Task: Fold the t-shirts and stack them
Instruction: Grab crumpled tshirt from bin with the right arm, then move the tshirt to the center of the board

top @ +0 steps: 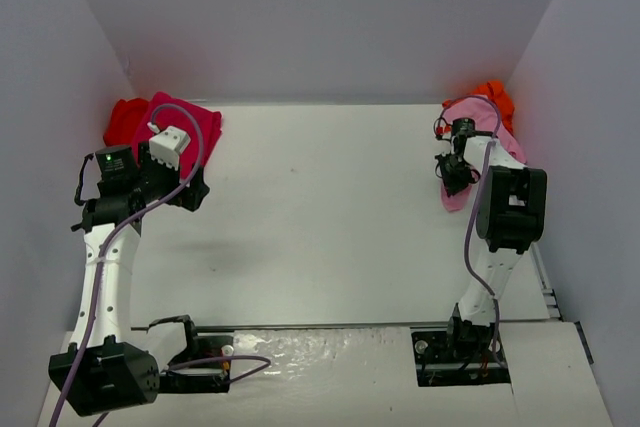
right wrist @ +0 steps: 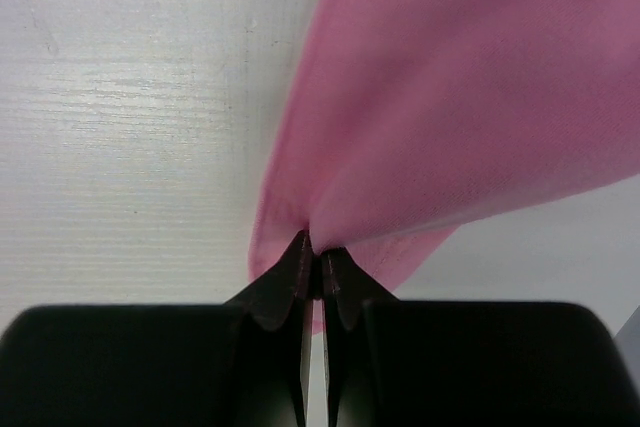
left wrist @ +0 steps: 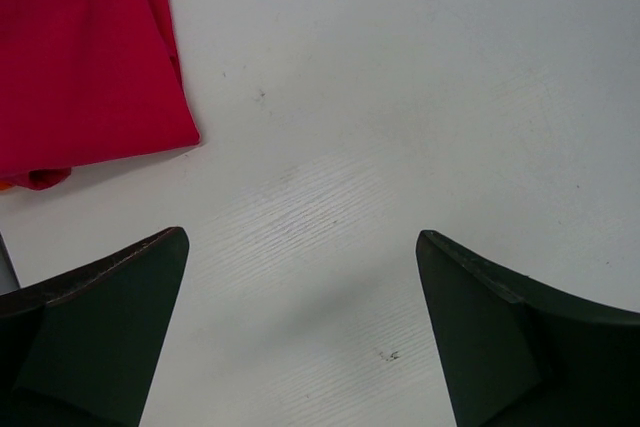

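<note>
Plain pale walls (top: 320,17) enclose a white table (top: 320,217) (faintly grained, lightly scuffed) on three sides.

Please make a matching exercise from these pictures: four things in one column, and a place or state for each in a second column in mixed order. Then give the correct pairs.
Column A
1. left gripper
2. right gripper
3. magenta t-shirt
4. orange t-shirt

Column B
a. far right corner of the table
b. open, above the table
c. far left corner of the table
d. shut on the light pink t-shirt

Pairs: 1-b, 2-d, 3-c, 4-a
</note>
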Robot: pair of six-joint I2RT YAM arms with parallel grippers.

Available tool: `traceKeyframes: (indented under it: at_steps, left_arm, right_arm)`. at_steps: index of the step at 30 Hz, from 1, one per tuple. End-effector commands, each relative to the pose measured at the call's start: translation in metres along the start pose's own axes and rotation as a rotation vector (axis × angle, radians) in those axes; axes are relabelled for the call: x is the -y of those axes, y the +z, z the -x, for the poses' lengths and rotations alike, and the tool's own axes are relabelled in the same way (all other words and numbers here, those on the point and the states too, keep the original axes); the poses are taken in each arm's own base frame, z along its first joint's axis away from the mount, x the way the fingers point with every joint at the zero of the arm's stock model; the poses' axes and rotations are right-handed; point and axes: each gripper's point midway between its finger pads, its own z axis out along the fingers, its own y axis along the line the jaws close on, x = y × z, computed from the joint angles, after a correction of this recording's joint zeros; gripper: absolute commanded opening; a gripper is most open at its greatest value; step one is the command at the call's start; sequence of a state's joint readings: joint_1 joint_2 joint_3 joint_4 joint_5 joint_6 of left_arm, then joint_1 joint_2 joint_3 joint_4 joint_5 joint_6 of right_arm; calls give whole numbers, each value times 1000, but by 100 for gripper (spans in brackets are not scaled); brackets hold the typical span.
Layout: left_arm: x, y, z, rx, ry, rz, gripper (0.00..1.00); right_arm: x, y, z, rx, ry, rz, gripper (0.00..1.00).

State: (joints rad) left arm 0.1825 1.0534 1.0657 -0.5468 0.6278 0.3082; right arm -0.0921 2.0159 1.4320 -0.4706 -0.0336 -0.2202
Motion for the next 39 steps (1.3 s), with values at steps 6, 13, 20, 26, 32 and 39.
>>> traceKeyframes:
  at_steps: [6,13,20,26,32,39]
  left_arm:
    - [-8,-13,42,80,81,39,97]
    - [-4,-15,51,96,83,26,97]
    - [-2,-17,46,74,96,27,97]
    - [-2,-18,42,67,104,42,97]
    - [0,-17,46,62,119,30,97]
    - [17,0,66,18,196,-26,97]
  right_arm:
    - [52,-205,133,573,-3,-225,0]
    - [-87,-341,161,918,-306,46,0]
    - [-220,-326,67,767,-678,483,8]
    - [-219,-251,26,528,-771,412,97]
    - [-199,-226,38,540,-729,259,100]
    - [-162,-168,46,415,-661,41,91]
